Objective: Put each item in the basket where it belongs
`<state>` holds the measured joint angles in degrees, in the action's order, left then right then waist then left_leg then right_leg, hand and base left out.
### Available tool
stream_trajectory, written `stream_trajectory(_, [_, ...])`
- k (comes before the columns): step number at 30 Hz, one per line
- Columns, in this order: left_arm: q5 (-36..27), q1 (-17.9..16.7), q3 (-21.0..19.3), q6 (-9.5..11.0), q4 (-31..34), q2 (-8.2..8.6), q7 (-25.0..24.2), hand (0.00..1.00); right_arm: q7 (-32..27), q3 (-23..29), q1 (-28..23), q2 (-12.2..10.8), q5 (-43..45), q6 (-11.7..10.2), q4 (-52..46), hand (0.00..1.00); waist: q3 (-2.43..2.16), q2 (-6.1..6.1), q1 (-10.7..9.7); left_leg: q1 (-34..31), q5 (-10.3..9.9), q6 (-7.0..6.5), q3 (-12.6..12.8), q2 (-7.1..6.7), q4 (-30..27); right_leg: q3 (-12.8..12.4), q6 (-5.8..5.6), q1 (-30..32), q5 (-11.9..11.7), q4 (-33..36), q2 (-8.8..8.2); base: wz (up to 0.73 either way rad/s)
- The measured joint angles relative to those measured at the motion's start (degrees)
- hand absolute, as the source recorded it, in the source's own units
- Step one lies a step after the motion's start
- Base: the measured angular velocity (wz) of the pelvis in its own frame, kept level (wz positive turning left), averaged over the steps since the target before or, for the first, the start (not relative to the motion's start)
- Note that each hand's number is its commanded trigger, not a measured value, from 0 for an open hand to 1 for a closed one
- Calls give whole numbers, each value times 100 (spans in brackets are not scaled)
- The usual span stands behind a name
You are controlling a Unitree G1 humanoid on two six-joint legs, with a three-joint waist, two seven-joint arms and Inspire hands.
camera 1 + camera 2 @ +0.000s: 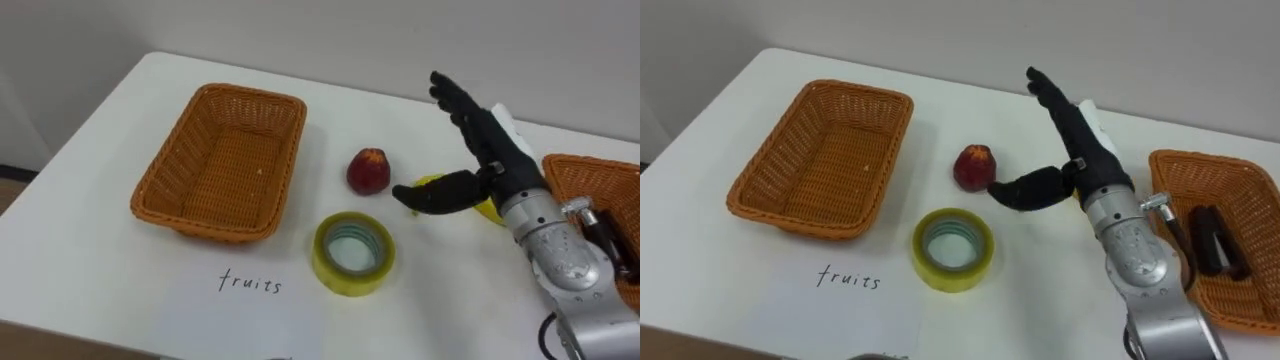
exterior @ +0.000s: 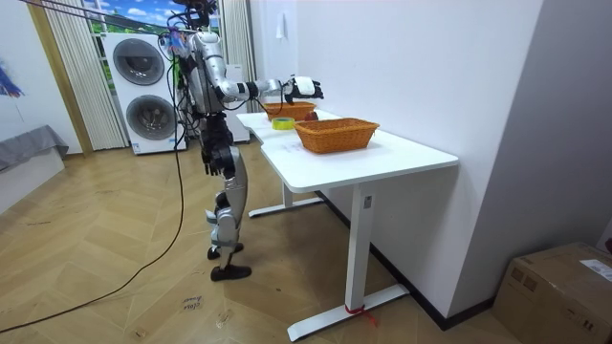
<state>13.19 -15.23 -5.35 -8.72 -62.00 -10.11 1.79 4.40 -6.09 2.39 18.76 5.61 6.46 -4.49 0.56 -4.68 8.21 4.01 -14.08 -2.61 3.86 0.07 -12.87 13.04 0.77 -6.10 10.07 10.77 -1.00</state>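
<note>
Plainly, "fruits" lettering (image 1: 250,283) fronts basket (image 1: 218,160).

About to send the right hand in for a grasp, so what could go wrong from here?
1. The open right hand hovers beside the red apple, and its thumb could knock the apple rolling.
2. The yellow tape roll lies close in front of the apple, so a low sweep toward the fruits basket might drag it along.
3. The hand partly hides a yellow fruit, which could be bumped.
</note>
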Motion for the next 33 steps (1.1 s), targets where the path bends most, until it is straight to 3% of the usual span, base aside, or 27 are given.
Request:
stream_trajectory(12, [12, 36, 1, 12, 14, 1, -22, 0, 170, -307, 0, -403, -27, 8, 707, 0, 9, 5, 36, -19, -2, 1, 14, 8, -23, -34, 0, 20, 0, -8, 9, -1])
stream_trajectory(22, [26, 30, 0, -12, 66, 4, -20, 0, 323, -451, 0, -543, -40, 72, 707, 0, -26, -14, 148, -31, -2, 1, 12, 2, -65, -23, 0, 5, 0, -9, 12, 0])
stream_trajectory(33, [40, -4, -1, -10, 141, 4, 6, 0, 400, -600, 11, -546, -42, 72, 701, 0, -58, 18, 167, -32, -1, 1, 15, 1, -72, -28, 1, 3, -1, -7, 14, 0])
